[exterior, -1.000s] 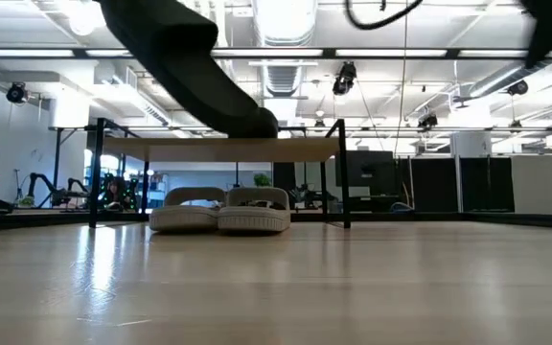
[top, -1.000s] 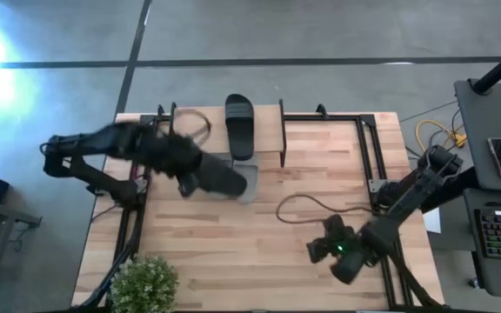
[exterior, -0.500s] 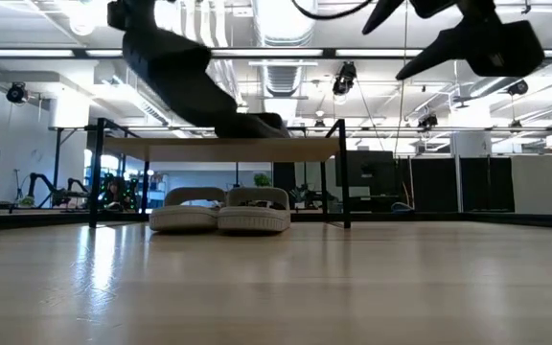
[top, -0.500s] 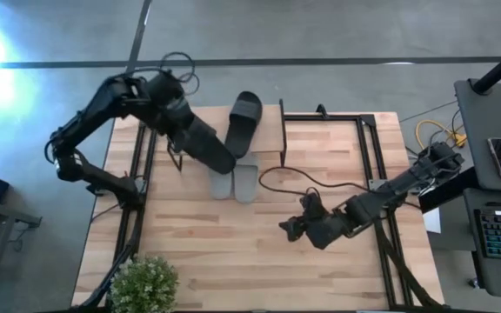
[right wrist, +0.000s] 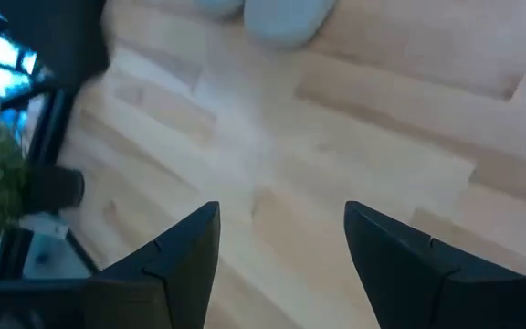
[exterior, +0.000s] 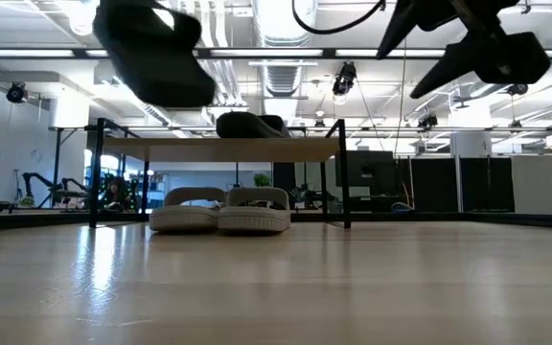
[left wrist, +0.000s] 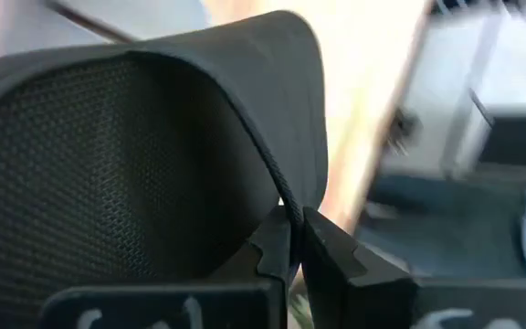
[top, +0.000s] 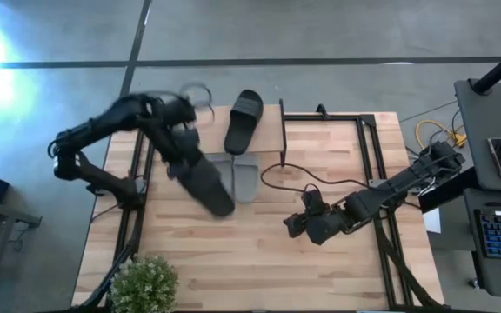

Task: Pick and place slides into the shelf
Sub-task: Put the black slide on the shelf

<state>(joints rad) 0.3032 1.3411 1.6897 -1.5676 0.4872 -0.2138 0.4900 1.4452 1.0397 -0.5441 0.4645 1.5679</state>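
My left gripper (top: 183, 146) (left wrist: 295, 219) is shut on a black slide (top: 205, 184) (exterior: 151, 53), carried in the air over the table's left half, in front of the shelf (top: 270, 130) (exterior: 209, 149). The second black slide (top: 243, 122) (exterior: 247, 125) lies sole-down and askew on the shelf's plank top. Both light grey slides (top: 235, 178) (exterior: 220, 211) (right wrist: 281, 11) sit side by side on the table under the shelf. My right gripper (top: 296, 228) (right wrist: 281, 242) (exterior: 458, 38) hovers open above the table's right middle. My left gripper pinches the black slide's wide strap at its edge (left wrist: 279, 194) between the two fingers. The slide is lifted clear of table and shelf. It hangs slanted, its length running from the gripper toward the table's near edge.
A potted green plant (top: 144, 283) stands at the near left corner. Black frame rails (top: 374, 156) run along the table's left and right sides. A cable (top: 277, 178) loops over the table from my right arm. Bare wood (top: 233, 252) lies in front of the shelf.
My left arm swung the held black slide up to the shelf's top, where its end touched the plank and the resting black slide turned askew. It then drew the held slide back toward the near edge, clear of the shelf. My right gripper moved toward the table's middle.
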